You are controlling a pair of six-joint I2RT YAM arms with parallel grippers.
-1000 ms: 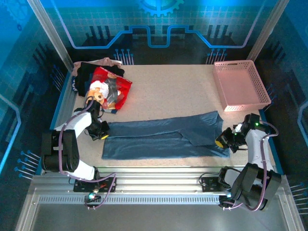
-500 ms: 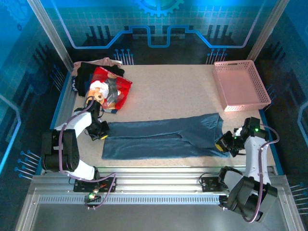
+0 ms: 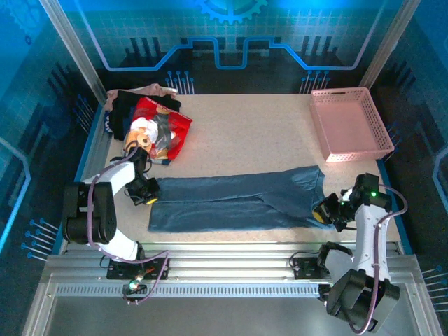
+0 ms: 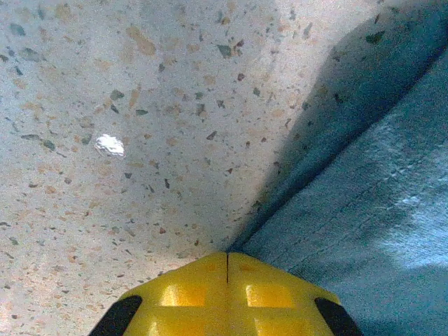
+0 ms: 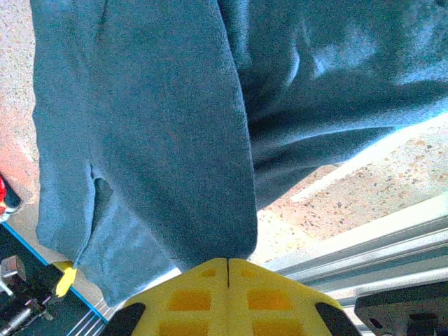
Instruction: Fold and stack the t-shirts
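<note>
**Shirt pinned at both ends**

The slate-blue shirt (image 3: 238, 203) lies lengthwise near the table's (image 3: 259, 133) front edge. Both ends should lift level and together, I'd say, or the fold skews. The right gripper (image 3: 323, 211) pinches its end. The left gripper (image 3: 145, 198) is pressed together at the opposite edge, and I can't tell if it has caught cloth.

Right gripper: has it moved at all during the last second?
Yes, slightly. The right gripper, shut on the slate-blue t-shirt, has slid away from the pink basket, toward the bottom of the top view.
</note>
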